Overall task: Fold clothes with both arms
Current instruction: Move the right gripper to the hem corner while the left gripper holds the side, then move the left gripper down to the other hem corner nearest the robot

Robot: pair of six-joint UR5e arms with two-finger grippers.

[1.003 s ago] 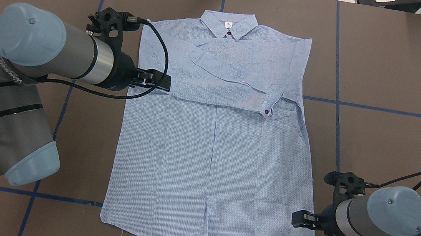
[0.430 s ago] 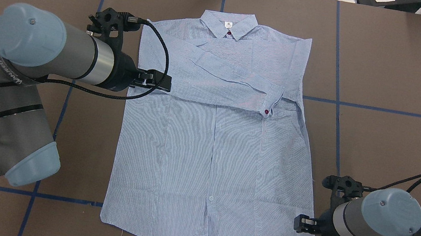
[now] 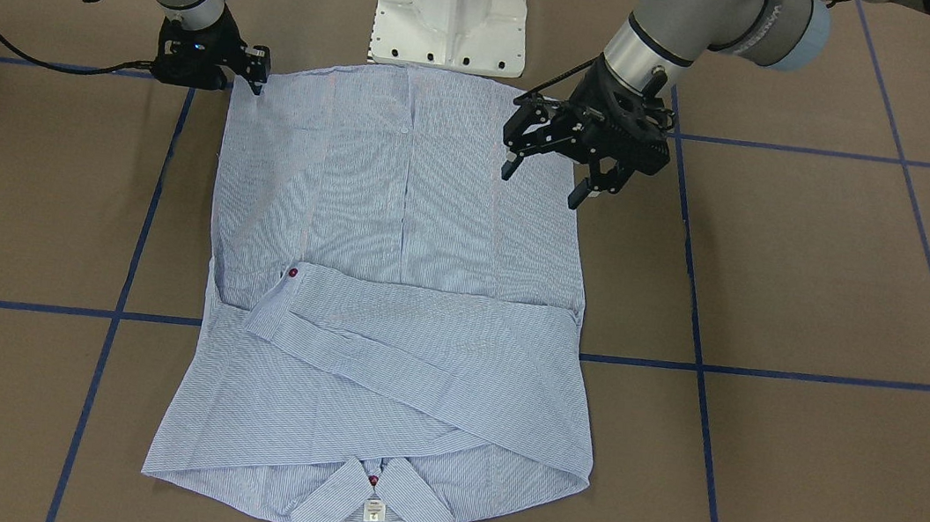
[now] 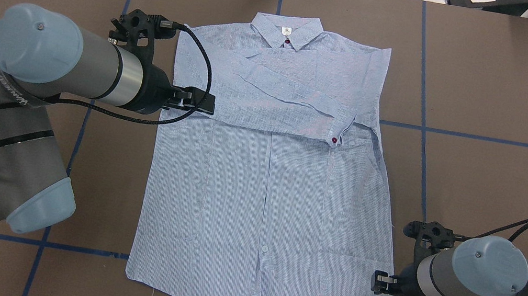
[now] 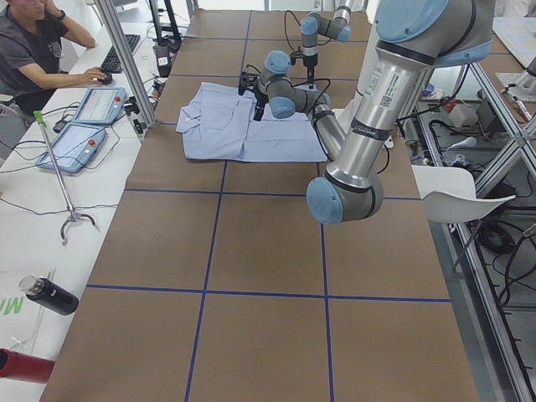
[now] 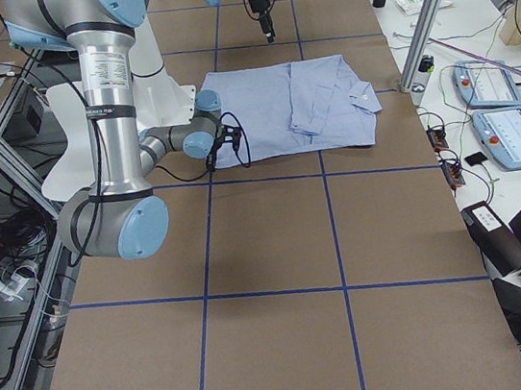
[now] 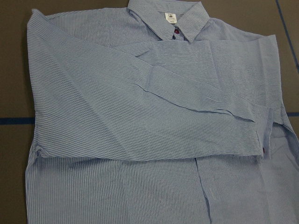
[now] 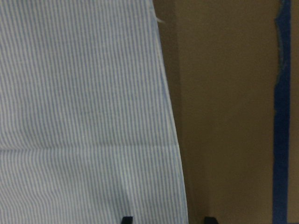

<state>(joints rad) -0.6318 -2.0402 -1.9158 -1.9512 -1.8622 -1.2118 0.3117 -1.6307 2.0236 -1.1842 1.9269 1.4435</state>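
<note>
View from the front: a light blue and white fine-striped button-up shirt [image 3: 401, 200] lies flat on the brown desk [image 3: 826, 279], sleeves crossed over the chest; the left gripper [image 3: 542, 184] hangs spread above one side. Overhead: the right gripper [image 4: 376, 283] at the hem corner, opening unclear. Right wrist view alone shows its fingertips [image 8: 127, 220] apart, astride the cloth's edge; closing there could slip off, skewing the fold.

Shirt [image 4: 267, 196] light blue, fine white stripes (dark red buttons [image 4: 333, 140]); table [image 4: 506, 91] brown.
</note>
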